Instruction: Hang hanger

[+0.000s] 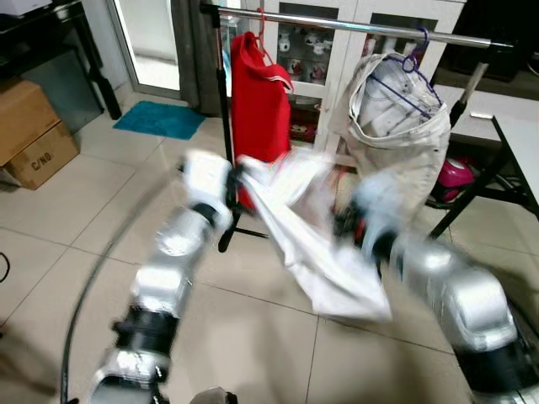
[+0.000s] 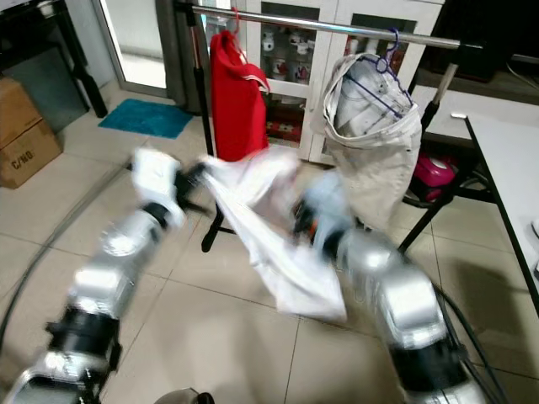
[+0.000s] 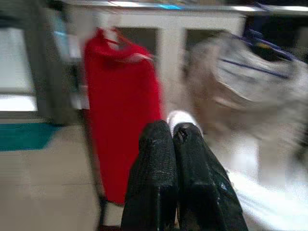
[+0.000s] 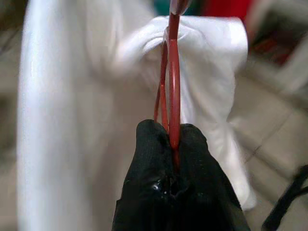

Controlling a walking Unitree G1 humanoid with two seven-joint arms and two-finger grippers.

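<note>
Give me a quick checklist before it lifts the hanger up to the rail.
1. Right gripper shut on the red hanger: ok.
2. White garment on the hanger: ok, it drapes from it.
3. Left gripper shut on an edge of the garment: ok.
4. Free stretch of rail between the red garment and the beige garment: ok.
5. Hook facing the rail: cannot tell, blurred.
</note>
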